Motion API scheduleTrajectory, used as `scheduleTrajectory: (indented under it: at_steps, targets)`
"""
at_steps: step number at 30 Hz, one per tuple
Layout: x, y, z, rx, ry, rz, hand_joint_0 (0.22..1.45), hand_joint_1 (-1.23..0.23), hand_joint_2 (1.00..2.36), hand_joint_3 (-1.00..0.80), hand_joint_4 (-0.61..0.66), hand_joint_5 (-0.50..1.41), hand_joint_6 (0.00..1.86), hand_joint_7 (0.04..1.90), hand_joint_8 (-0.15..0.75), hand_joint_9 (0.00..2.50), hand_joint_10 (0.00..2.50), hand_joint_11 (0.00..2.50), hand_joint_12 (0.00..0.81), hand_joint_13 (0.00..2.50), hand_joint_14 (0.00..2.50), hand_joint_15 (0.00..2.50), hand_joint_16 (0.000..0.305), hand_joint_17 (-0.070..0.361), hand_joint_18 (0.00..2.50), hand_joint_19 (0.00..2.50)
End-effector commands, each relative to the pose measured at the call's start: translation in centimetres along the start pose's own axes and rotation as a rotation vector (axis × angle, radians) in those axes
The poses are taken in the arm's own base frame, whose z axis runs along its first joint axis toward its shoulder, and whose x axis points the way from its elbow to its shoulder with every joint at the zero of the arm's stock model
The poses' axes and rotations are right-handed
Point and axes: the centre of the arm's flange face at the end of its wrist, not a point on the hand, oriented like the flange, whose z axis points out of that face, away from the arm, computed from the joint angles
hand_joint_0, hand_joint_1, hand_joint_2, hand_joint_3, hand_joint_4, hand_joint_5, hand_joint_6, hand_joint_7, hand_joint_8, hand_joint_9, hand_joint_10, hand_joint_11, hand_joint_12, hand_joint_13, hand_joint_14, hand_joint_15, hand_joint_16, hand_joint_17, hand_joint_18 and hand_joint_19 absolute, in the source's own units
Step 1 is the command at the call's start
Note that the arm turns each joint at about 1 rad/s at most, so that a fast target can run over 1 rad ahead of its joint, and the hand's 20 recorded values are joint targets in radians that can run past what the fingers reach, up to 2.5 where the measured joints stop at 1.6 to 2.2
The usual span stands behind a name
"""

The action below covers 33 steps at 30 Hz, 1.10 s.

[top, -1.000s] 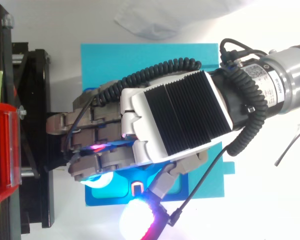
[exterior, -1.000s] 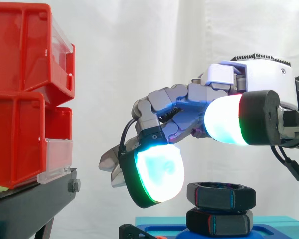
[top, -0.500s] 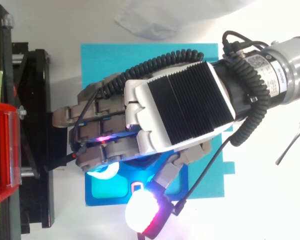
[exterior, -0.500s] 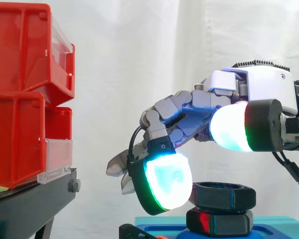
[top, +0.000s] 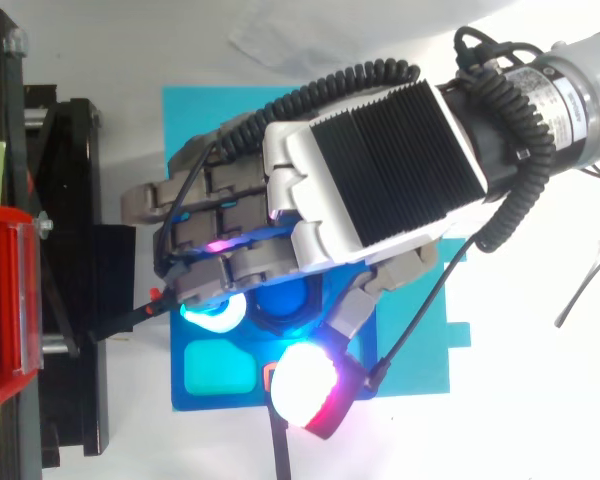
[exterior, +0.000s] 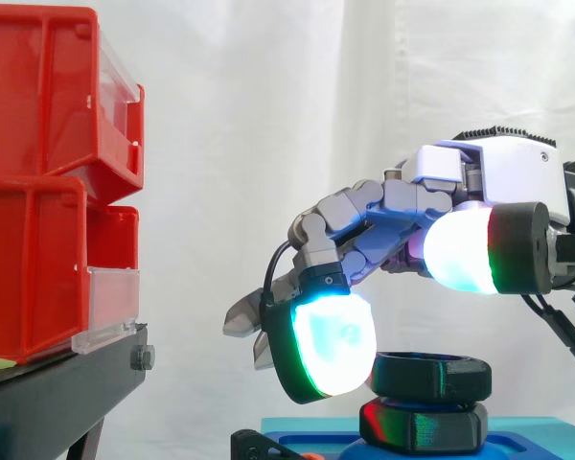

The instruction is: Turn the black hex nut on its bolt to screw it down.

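The arm [top: 570, 95] comes in from the right edge of the side view and holds the robot hand [exterior: 489, 172] palm down and about level. Its fingers [exterior: 340, 216] curl forward and downward, close together. The nearest fingertip pad [exterior: 331, 340] glows cyan with a green rim. The thumb [exterior: 470, 249] sticks out sideways, apart from the fingers, its pad glowing white with green and red at the base.

Bright, even light fills both views. The white curtain [exterior: 268, 115] and the bench [top: 540, 400] glare almost pure white (hardly a shadow on either). My hand [top: 370, 170] casts its own cyan and red glow onto the blue base [top: 220, 372], with faint coloured glints on the black hex nut [exterior: 431, 376].
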Motion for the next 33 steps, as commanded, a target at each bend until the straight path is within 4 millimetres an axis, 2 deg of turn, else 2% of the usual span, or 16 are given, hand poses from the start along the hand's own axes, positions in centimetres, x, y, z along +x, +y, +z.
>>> scheduleTrajectory:
  at_steps: [1,22,26,29,33]
  targets:
    - [-0.2,-0.5,-0.5,-0.006,0.000,-0.003,0.50,-0.20,1.00,-0.50,0.23,-0.06,0.70,1.21,0.298,0.82,0.01,0.33,0.359,0.55,0.00,0.09,0.057,0.128,0.60,0.45]
    - [-1.6,-3.8,-2.9,-0.023,-0.016,-0.010,0.50,-0.19,1.00,-0.50,0.24,-0.05,0.60,1.32,0.297,0.82,0.01,0.33,0.359,0.55,0.00,0.09,0.057,0.129,0.60,0.46]
    - [-3.5,-4.2,-2.4,-0.040,-0.039,-0.008,0.50,-0.19,1.00,-0.50,0.25,-0.04,0.55,1.40,0.299,0.83,0.01,0.33,0.359,0.55,0.00,0.09,0.057,0.129,0.60,0.45]
    - [-4.2,-4.0,-2.0,-0.052,-0.045,-0.007,0.50,-0.19,1.00,-0.50,0.25,-0.04,0.51,1.45,0.295,0.83,0.01,0.34,0.361,0.55,0.01,0.09,0.057,0.129,0.60,0.46]
    - [-5.1,-3.2,-0.9,-0.067,-0.065,-0.018,0.50,-0.19,1.00,-0.50,0.25,-0.04,0.50,1.39,0.294,0.82,0.01,0.33,0.362,0.55,0.00,0.09,0.058,0.129,0.59,0.46]
